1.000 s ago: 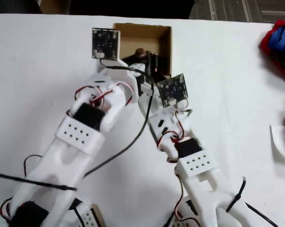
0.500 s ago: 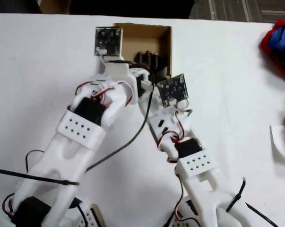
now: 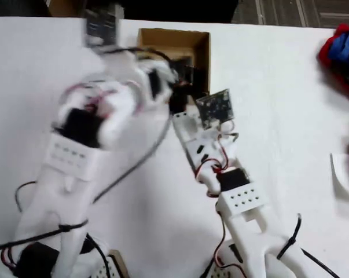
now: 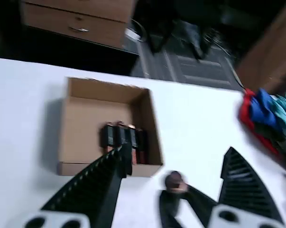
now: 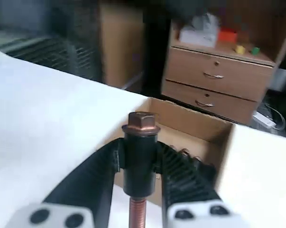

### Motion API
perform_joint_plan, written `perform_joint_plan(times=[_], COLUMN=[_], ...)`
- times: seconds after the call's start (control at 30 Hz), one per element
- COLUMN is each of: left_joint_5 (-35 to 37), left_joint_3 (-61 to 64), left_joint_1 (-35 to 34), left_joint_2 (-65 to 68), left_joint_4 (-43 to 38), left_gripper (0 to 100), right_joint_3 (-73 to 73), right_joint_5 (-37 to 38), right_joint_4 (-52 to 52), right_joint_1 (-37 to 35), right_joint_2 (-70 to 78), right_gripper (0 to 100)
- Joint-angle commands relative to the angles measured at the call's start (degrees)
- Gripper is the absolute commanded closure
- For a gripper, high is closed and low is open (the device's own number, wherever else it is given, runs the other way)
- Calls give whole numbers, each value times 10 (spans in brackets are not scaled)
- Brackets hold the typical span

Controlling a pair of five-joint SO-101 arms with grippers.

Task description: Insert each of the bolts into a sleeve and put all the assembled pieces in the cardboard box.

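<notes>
High view: the left arm is swinging off the cardboard box, going left and far. Half a second ago its gripper met the right one at the box's near edge; most of the opening is uncovered. I read that as the left gripper having let go of the piece the right one now holds, and the arm clearing out. The right arm hasn't budged, its wrist parked by the box's near-right corner.

Left wrist view: the left gripper has its fingers spread wide with nothing between them. It looks down at the box from the near side. A row of assembled pieces lies on the box floor in the near-right part. Looks like four, but I can't be sure of the count.

Right wrist view: the right gripper is clamped on a bolt-and-sleeve piece. It's held upright, bolt head up, with the threaded end sticking out below the sleeve. The box is just beyond it on the far side. My guess is this piece goes in next, and with the left arm gone the path looks open.
</notes>
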Motion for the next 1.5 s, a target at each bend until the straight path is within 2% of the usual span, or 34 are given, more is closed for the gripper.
perform_joint_plan(times=[0.0,0.1,0.2,0.33,0.5,0.67,0.83,1.0,1.1,1.2,1.47], left_joint_5=[1,-51,-107,-113,-113,-113,-113,-113,-115,-116,-116], left_joint_3=[-53,-23,40,180,347,469,537,553,553,553,553], left_joint_1=[-91,-156,-206,-255,-273,-266,-255,-237,-237,-237,-237], left_joint_2=[-1,3,4,4,4,4,4,4,4,4,4], left_joint_4=[63,90,62,-67,-198,-324,-401,-430,-429,-429,-429], left_gripper=[690,690,691,692,692,692,692,692,692,692,692], right_joint_3=[-33,-98,-226,-484,-887,-1270,-1525,-1582,-1582,-1580,-1463], right_joint_5=[-51,-82,-81,-80,-105,-157,-171,-174,-220,-229,-230], right_joint_4=[71,184,280,443,634,713,715,670,627,608,537], right_joint_1=[47,51,51,51,53,55,25,7,8,4,4], right_joint_2=[0,31,116,302,554,807,1009,1114,1134,1141,1137], right_gripper=[979,978,978,978,979,980,980,980,980,980,980])
